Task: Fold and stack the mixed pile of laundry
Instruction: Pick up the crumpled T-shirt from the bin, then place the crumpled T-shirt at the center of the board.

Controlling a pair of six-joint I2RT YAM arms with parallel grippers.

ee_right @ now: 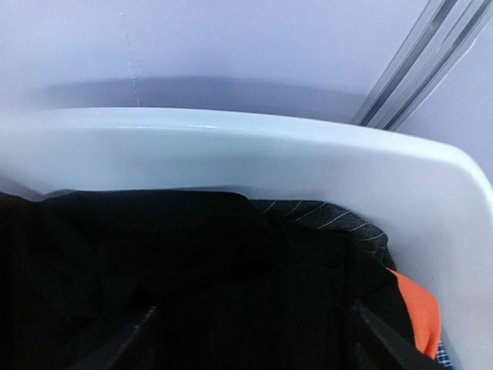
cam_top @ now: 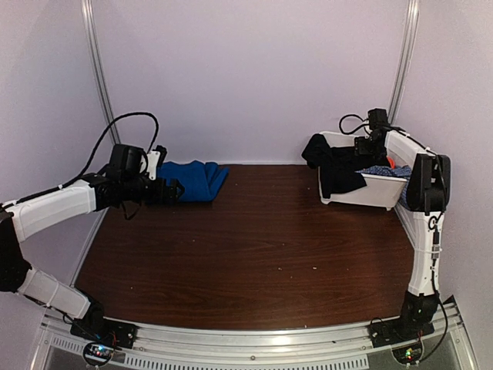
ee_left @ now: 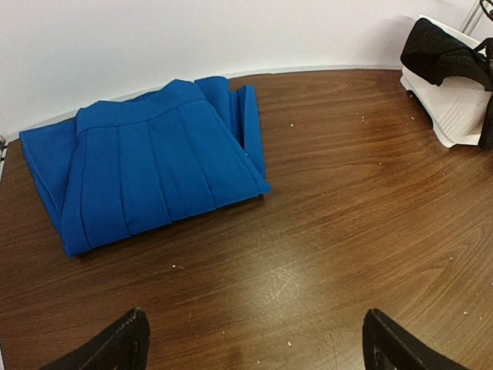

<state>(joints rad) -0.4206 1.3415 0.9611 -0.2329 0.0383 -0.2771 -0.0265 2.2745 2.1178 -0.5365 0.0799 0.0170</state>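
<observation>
1. Two tools, both spread wide with nothing clamped.
2. Left tool [ee_left: 254,339] hangs well above the brown table [cam_top: 246,247], around 10 o'clock in the top view. The folded royal-blue garment [ee_left: 146,181] lies flat on the wood just past it, toward 11 o'clock from the wrist cam, not touching the fingers.
3. Right tool [ee_right: 250,339] is up at 2 o'clock, fingers wide apart right over the black garment [ee_right: 154,262]. That one fills most of the white tub [ee_right: 231,146] and spills over its left rim.
4. Orange-red garment [ee_right: 416,312] peeks out at the tub's 4 o'clock corner in the wrist cam, with the blue-white speckled garment [cam_top: 383,170] beside it in the tub.
</observation>
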